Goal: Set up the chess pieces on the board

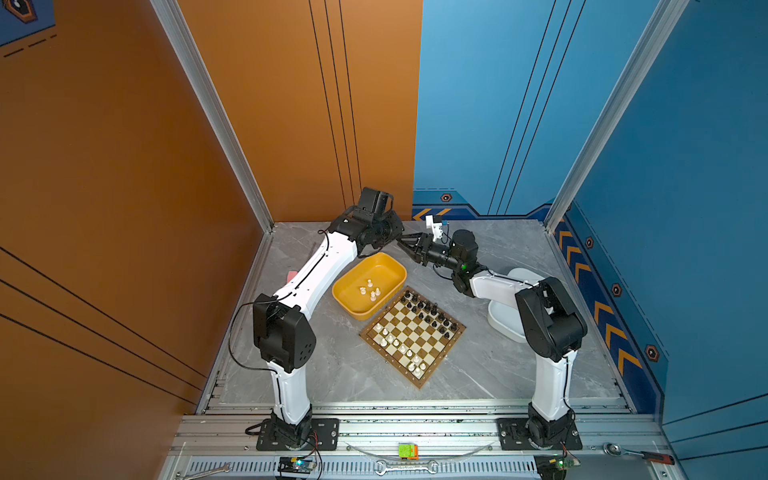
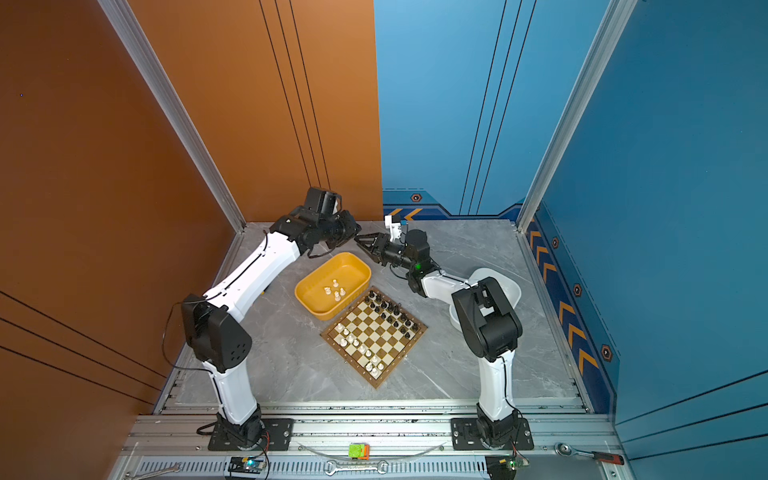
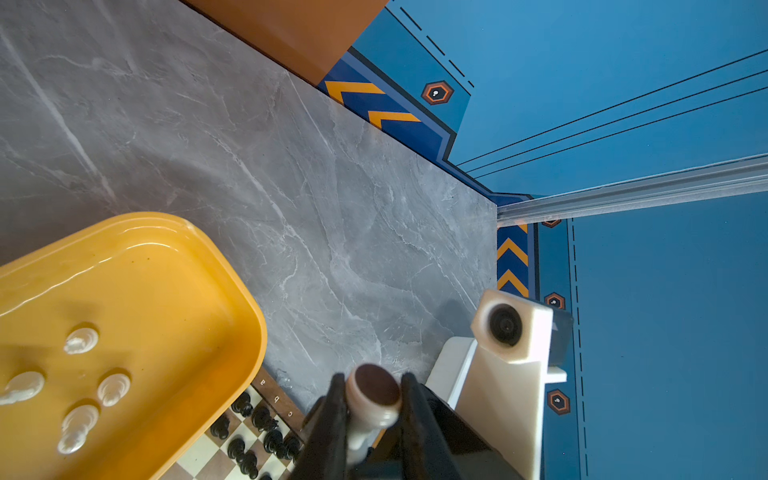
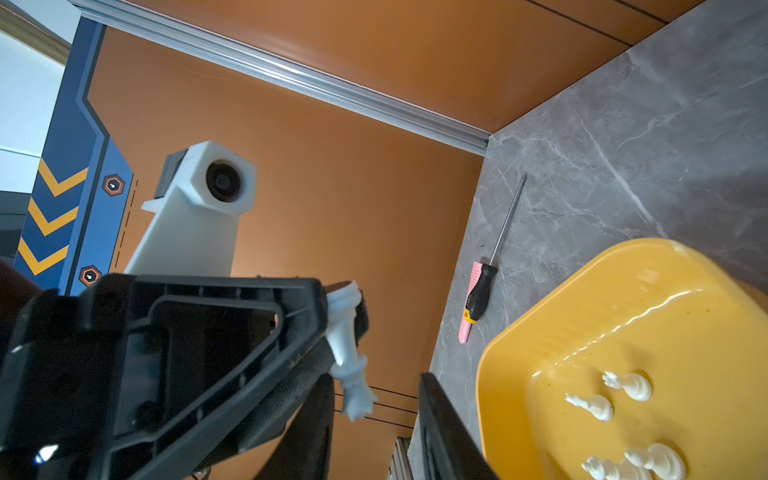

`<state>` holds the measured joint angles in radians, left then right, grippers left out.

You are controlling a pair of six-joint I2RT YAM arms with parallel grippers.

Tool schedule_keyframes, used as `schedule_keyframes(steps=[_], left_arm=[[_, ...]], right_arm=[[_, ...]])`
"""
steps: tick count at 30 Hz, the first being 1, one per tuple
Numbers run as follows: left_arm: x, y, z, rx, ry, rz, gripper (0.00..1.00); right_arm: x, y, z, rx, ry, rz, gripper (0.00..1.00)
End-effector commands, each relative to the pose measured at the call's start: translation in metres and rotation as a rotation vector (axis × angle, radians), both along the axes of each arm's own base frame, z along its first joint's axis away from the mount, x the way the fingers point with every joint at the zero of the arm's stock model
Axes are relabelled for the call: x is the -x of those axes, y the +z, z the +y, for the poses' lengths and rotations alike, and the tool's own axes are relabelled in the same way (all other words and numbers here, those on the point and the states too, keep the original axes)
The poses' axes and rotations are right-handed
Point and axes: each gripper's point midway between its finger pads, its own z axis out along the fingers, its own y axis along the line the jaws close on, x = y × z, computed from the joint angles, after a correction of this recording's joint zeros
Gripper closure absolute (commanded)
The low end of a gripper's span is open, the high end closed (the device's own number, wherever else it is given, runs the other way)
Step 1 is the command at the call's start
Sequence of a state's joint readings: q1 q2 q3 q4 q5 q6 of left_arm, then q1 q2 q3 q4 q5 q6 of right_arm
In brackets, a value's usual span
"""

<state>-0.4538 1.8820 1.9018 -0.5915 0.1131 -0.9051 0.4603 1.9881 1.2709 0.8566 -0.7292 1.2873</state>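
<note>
My left gripper (image 3: 374, 380) is shut on a white chess piece (image 3: 376, 392) near its brown felt base, held in the air beyond the far end of the yellow tray (image 1: 353, 276). The crowned head of that piece (image 4: 347, 345) sits between the fingers of my right gripper (image 4: 376, 378). Those jaws stand open, with a gap on one side of the crown. In both top views the two grippers meet tip to tip (image 1: 401, 241) (image 2: 358, 240). The board (image 1: 365, 334) holds black pieces (image 1: 432, 313) along its far right side and white pieces (image 1: 399, 345) along its near left side.
Several white pieces (image 1: 371, 289) lie in the yellow tray next to the board's far corner. A white tray (image 1: 503, 320) sits behind the right arm. A black-handled screwdriver (image 4: 473, 307) lies by the orange wall. Wrenches (image 1: 405, 467) rest on the front rail.
</note>
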Motion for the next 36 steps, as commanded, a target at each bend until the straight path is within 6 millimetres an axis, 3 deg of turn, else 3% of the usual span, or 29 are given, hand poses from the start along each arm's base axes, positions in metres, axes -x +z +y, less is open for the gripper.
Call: schedule_keyframes(steps=[1,26,36], left_arm=[[0.007,0.012,-0.001,0.017,-0.004,-0.021,0.93],[0.015,0.014,-0.009,0.026,-0.015,-0.025,0.92],[0.012,0.014,-0.011,0.023,-0.016,-0.039,0.69]], right_arm=[[-0.003,0.014,0.005,-0.018,-0.005,-0.054,0.63],[0.004,0.02,0.006,0.019,0.0,-0.08,0.79],[0.011,0.019,0.002,0.065,0.023,-0.065,0.79]])
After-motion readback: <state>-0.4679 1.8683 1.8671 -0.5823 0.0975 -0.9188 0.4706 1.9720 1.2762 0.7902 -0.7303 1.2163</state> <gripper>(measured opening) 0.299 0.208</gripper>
